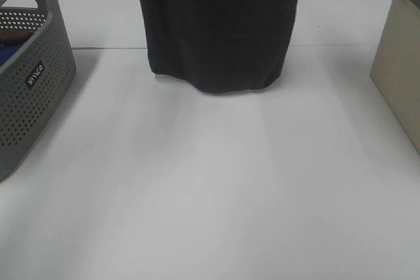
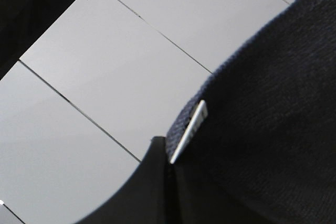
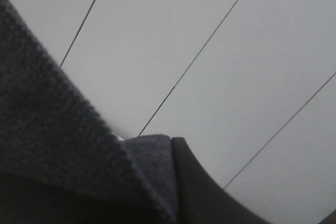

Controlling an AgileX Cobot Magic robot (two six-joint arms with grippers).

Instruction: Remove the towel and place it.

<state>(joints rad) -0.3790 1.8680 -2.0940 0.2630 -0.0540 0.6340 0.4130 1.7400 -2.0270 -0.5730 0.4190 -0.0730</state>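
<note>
1. The towel (image 1: 220, 24), a dark charcoal cloth, hangs upright over the counter (image 1: 210, 181), to the right of the grey basket (image 1: 39, 96) in the high view and well apart from it.
2. Its upper part runs out of the top of that view, so what holds it cannot be seen there.
3. Its lower hem curves in loose folds just above the counter; whether it touches the surface cannot be told.
4. The left jaws are pressed together on the towel. In the left wrist view, a smooth dark finger (image 2: 142, 198) lies against the cloth's stitched edge, with the small white tag (image 2: 189, 132) right beside it.
5. The right jaws are likewise pinched on the towel. In the right wrist view, a folded corner of terry (image 3: 152, 156) sits tight against a dark finger (image 3: 205, 198).
6. Both wrist views show pale panels crossed by thin dark lines behind the cloth.
7. The grey basket is perforated and carries a small dark label (image 1: 34, 73) on its wall. A blue cloth (image 1: 8, 54) shows inside it.
8. A beige bin (image 1: 400, 77) stands on the far side of the towel from the grey basket, cut off by the edge of the high view.
9. A thin seam crosses the counter from the grey basket's side and passes behind the hanging towel.
</note>
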